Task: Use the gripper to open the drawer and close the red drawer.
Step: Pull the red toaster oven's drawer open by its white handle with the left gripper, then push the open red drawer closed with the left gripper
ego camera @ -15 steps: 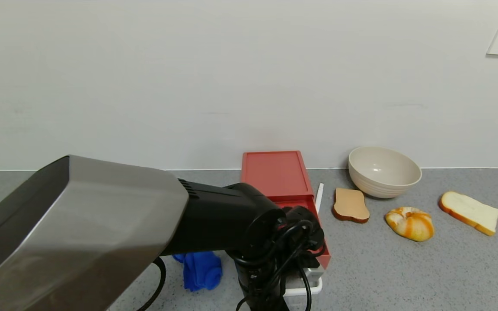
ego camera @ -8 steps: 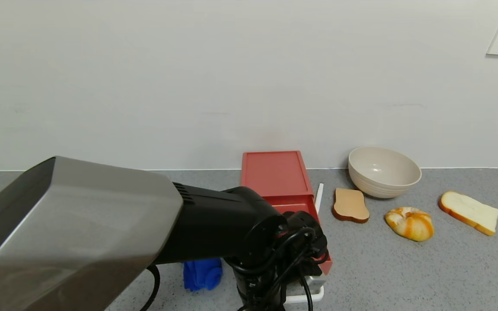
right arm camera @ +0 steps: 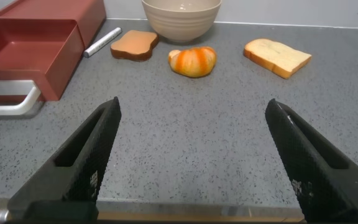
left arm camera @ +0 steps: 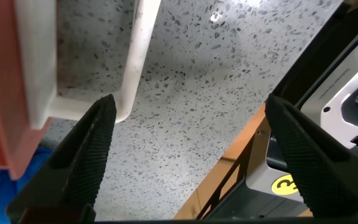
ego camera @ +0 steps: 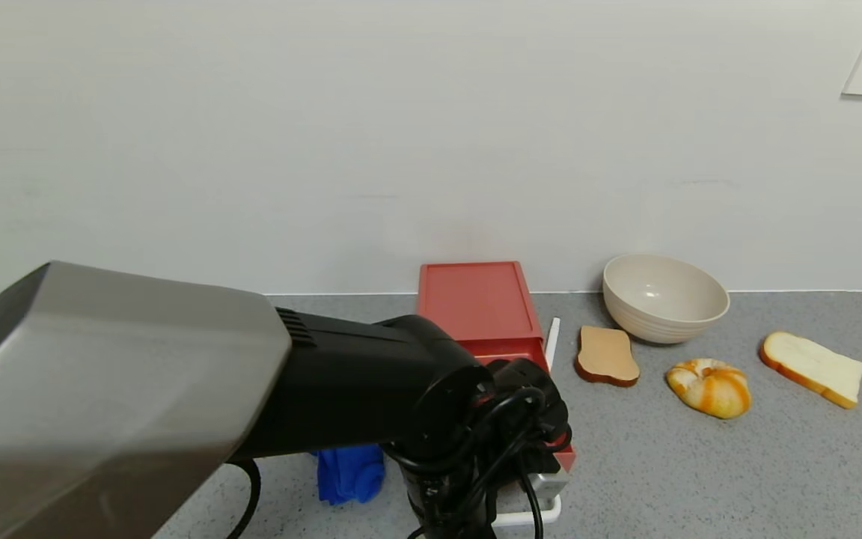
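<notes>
Left pincer (left arm camera: 185, 149) is seen spread wide just past the white loop handle (left arm camera: 132, 62) of the drawer (ego camera: 487, 314), nothing held between its 2 fingers (left arm camera: 82, 155). Right pincer (right arm camera: 191, 162) is parked well above the desk (right arm camera: 197, 149), equally wide and empty. Beyond the handle, the red tray (right arm camera: 27, 53) is seen pulled out; farther back, the casing is set against the wall. For closing, the handle is best pushed squarely along the slide, so the light box is not skewed.

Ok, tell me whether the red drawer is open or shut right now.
Open. The red drawer's tray is slid out of its box, its empty inside showing, with the white handle at its front.
</notes>
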### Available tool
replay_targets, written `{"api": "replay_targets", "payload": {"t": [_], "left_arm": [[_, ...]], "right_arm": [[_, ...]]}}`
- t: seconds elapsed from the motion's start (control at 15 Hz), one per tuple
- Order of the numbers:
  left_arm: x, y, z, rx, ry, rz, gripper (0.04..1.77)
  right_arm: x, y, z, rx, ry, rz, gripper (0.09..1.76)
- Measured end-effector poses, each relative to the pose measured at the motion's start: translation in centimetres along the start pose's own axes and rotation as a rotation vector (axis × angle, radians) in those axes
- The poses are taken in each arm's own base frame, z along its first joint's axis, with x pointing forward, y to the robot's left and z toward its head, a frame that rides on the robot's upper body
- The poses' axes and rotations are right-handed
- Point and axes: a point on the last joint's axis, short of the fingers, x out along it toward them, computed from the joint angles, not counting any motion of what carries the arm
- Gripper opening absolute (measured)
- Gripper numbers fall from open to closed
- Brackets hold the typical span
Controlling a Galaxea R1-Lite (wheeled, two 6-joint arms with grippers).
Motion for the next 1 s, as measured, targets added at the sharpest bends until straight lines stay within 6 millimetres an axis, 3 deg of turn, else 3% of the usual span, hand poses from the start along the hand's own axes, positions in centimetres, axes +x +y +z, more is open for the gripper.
{"api": "replay_targets", "payload": {"t": [0.53,0.73,1.0], "left_arm": [[-6.9,0.4,-1.9,-0.108,-0.190,0.048,1.72],[-9.6,1.7,-3.0,-0.250,-0.289,0.075,1.72],[-12.1,4.9,-5.1,-0.423,-0.414,0.126,1.72]], "right_arm": [[0.0,0.0,0.0,0.000,0.000,0.000,1.71],[0.0,0.0,0.0,0.000,0.000,0.000,1.71],[0.0,0.0,0.0,0.000,0.000,0.000,1.71]]}}
